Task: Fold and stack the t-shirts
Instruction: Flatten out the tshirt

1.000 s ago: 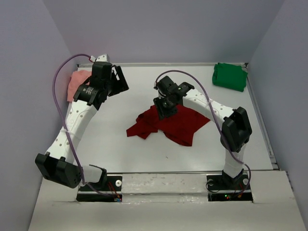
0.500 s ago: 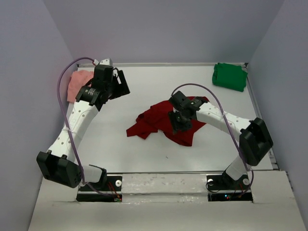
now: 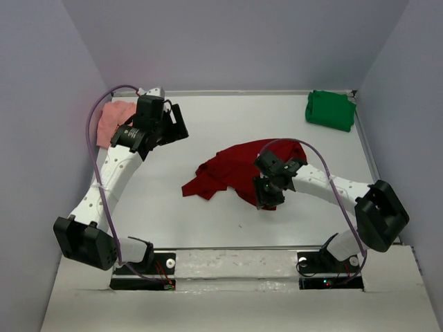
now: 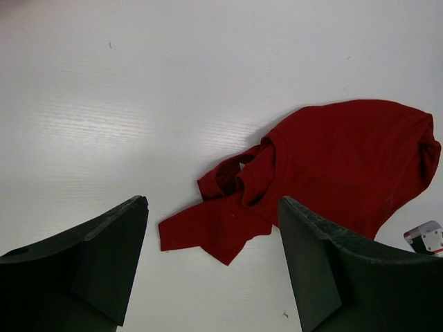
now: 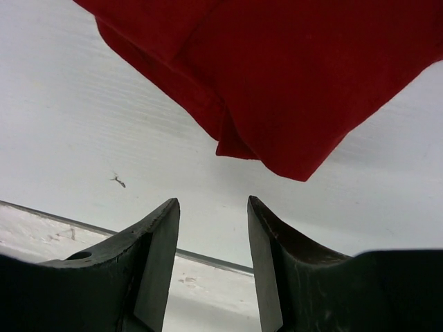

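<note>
Shirts status: dark red t-shirt (image 3: 235, 169) is lying crumpled and unfolded around the middle of the white table (image 3: 208, 221), with a loose corner trailing out toward the lower left of the heap. Green t-shirt (image 3: 330, 109) is sitting as a compact bundle in the upper right corner of the table. Pink t-shirt (image 3: 113, 119) is sitting in the upper left corner, partly hidden behind the left arm. All three are lying well apart, nothing stacked.

Right gripper (image 3: 268, 197) is pointing down at the lower right edge of the red heap in the top view. On the right wrist camera the right gripper (image 5: 212, 200) is showing its jaws partly apart, gripping nothing, with bare table filling the gap. The dark red t-shirt (image 5: 291, 69) is filling the upper part of that frame, its hem ending just above the fingertips and not between them. Can't tell whether the tips are touching the table.

Left gripper (image 3: 172, 123) is hovering in the upper left of the top view, just right of the pink shirt, fingers spread wide and carrying nothing. On the left wrist camera the left gripper (image 4: 212, 202) is looking down at the dark red t-shirt (image 4: 332, 159), which is lying right of centre, clear of both fingers.
</note>
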You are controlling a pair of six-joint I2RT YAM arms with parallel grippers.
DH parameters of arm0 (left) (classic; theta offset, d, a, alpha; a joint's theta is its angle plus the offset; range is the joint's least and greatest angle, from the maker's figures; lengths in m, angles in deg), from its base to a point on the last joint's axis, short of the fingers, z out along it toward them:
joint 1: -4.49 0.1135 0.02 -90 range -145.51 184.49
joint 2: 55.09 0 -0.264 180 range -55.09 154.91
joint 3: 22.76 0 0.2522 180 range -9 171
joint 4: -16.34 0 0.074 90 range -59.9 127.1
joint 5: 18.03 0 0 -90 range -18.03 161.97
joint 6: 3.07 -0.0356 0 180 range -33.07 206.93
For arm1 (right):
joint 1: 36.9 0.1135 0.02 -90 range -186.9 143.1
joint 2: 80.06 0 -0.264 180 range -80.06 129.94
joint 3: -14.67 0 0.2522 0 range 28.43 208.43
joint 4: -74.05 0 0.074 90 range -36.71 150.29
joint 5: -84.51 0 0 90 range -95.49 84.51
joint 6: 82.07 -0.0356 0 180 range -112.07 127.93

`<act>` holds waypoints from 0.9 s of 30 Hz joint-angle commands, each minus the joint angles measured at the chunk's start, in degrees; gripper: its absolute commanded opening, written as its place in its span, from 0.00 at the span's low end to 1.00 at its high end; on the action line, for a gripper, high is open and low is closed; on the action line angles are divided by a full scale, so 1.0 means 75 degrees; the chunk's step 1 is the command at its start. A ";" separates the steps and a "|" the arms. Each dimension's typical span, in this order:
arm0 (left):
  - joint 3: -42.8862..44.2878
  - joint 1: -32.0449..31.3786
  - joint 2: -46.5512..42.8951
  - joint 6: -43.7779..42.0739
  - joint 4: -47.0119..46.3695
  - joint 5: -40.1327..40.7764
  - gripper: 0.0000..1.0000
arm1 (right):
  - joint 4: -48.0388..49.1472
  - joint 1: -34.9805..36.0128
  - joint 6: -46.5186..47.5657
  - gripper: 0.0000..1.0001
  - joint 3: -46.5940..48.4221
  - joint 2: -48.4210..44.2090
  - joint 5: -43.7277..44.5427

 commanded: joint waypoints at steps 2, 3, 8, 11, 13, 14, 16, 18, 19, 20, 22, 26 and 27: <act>0.0151 0.0038 -0.0259 -0.0180 -0.0185 -0.0164 0.86 | 0.0688 0.0081 -0.0363 0.50 -0.0348 -0.0264 -0.0073; 0.0151 0.0038 -0.0247 -0.0180 -0.0185 -0.0164 0.85 | 0.0700 0.0081 -0.0351 0.50 -0.0371 -0.0240 -0.0096; 0.0174 0.0038 -0.0305 -0.0180 -0.0185 -0.0293 0.86 | 0.0887 0.0081 -0.0375 0.49 -0.0454 -0.0018 -0.0073; 0.0244 0.0050 -0.0352 -0.0192 -0.0115 -0.0304 0.86 | 0.0981 0.0081 -0.0339 0.49 -0.0348 0.0181 -0.0097; 0.0291 0.0038 -0.0411 -0.0215 -0.0056 -0.0304 0.86 | 0.1098 0.0081 -0.0304 0.49 -0.0325 0.0275 -0.0143; 0.0326 0.0038 -0.0434 -0.0216 -0.0033 -0.0304 0.86 | 0.1133 0.0081 -0.0328 0.49 -0.0301 0.0368 -0.0120; 0.0443 0.0038 -0.0516 -0.0250 0.0084 -0.0304 0.86 | 0.1273 0.0081 -0.0328 0.49 -0.0313 0.0474 -0.0213; 0.0572 0.0039 -0.0610 -0.0286 0.0166 -0.0304 0.86 | 0.1367 0.0081 -0.0328 0.49 -0.0266 0.0627 -0.0225; 0.0630 0.0038 -0.0633 -0.0297 0.0202 -0.0304 0.86 | 0.1391 0.0081 -0.0328 0.49 -0.0254 0.0674 -0.0237; 0.0712 0.0038 -0.0645 -0.0309 0.0260 -0.0304 0.87 | 0.1414 0.0081 -0.0316 0.49 -0.0196 0.0709 -0.0237; 0.0760 0.0039 -0.0669 -0.0368 0.0284 -0.0304 0.87 | 0.1415 0.0081 -0.0293 0.49 -0.0114 0.0803 -0.0226; 0.0713 0.0038 -0.0716 -0.0403 0.0296 -0.0304 0.89 | 0.1403 0.0081 -0.0234 0.49 0.0062 0.0908 -0.0202; 0.0678 0.0038 -0.0716 -0.0415 0.0284 -0.0304 0.89 | 0.1403 0.0081 -0.0246 0.49 0.0074 0.0932 -0.0190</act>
